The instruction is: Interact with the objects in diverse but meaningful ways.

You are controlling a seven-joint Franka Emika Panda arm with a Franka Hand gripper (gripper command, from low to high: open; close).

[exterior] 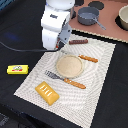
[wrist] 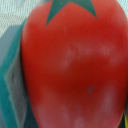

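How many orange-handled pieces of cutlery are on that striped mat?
2: a fork in front of the plate, a knife behind it. The arm may hide more.

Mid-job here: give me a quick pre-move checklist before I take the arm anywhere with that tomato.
1. Tomato at the gripper: ok, it fills the wrist view, green stem star showing.
2. Grasp closed on it: ok, the tomato most likely holds the closed fingers apart.
3. Gripper visible from outside: ok, its grey part shows beside the arm's white body in the exterior view.
4. Plate free as a drop spot: ok, nothing lies on it.
5. Cutlery near plate: ok to note, fork and knife flank it closely.
6. Grey pot: ok, upright on the stove board, apart from the arm.
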